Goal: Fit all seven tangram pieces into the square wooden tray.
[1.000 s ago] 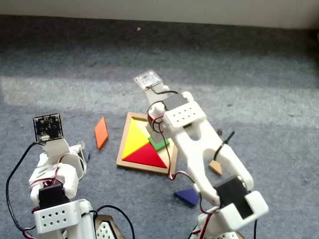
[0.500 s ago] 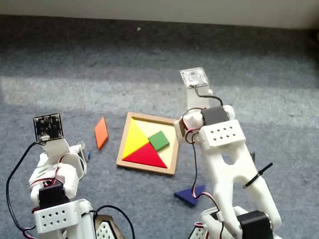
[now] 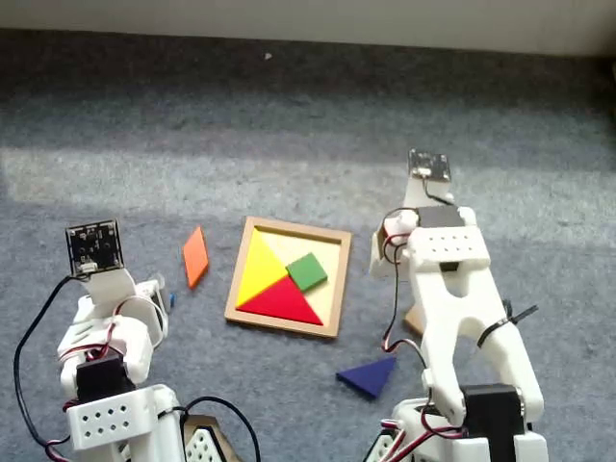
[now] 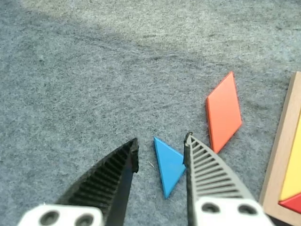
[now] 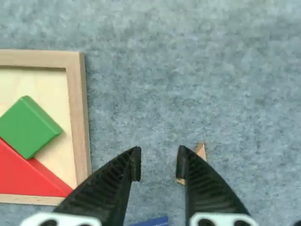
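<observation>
Blue triangle [image 4: 169, 165] between left fingers [image 4: 115, 174], tan piece [image 5: 201, 150] beside right fingers [image 5: 197, 179]; both pairs apart.

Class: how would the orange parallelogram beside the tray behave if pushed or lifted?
The orange parallelogram looks rigid and flat, so it should stay stiff when lifted. Lying flat on fuzzy grey carpet, it probably drags rather than slides, and won't roll.

The right hand [image 5: 158, 153] hangs over the grey, felt-like desk [image 5: 211, 70], its two fingers apart with bare desk between them. One corner of the wooden tray [image 5: 80, 117] runs off the frame's edge. Inside it a green square [image 5: 28, 126] lies against a red triangle [image 5: 28, 176]. A tan piece [image 5: 201, 151] peeks from behind one finger, outside the tray. A sliver of a blue piece [image 5: 150, 221] shows at the frame's edge between the fingers' bases.
</observation>
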Tool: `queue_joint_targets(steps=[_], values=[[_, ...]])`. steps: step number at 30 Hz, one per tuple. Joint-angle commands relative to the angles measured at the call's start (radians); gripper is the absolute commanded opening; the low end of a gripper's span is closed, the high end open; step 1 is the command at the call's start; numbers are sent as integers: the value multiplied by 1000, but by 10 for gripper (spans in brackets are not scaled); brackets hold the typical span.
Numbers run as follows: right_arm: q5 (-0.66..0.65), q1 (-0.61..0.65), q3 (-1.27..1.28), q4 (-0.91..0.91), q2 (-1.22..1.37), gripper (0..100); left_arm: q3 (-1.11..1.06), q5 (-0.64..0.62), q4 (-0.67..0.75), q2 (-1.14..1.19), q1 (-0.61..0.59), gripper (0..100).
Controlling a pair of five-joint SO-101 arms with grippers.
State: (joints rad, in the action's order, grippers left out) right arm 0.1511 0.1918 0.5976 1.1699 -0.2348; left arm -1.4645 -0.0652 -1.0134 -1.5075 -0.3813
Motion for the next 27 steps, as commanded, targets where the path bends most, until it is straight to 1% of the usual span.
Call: queue_joint_targets(steps=[1,6,9,13,17,27], values=[[5,-25,-5,62,-8,235,4,9,23,-7,-8,175],[-9,-42,1,104,-42,238,4,9,23,-7,-7,175],[-92,-67,4,102,-59,238,4,9,23,-7,-7,175],[-143,-87,51,90,-58,238,4,9,23,-7,-7,175],[-172,-85,122,33,-58,238,4,9,23,-7,-7,175],[-172,-85,243,-124,-58,238,4,9,23,-7,-5,175]])
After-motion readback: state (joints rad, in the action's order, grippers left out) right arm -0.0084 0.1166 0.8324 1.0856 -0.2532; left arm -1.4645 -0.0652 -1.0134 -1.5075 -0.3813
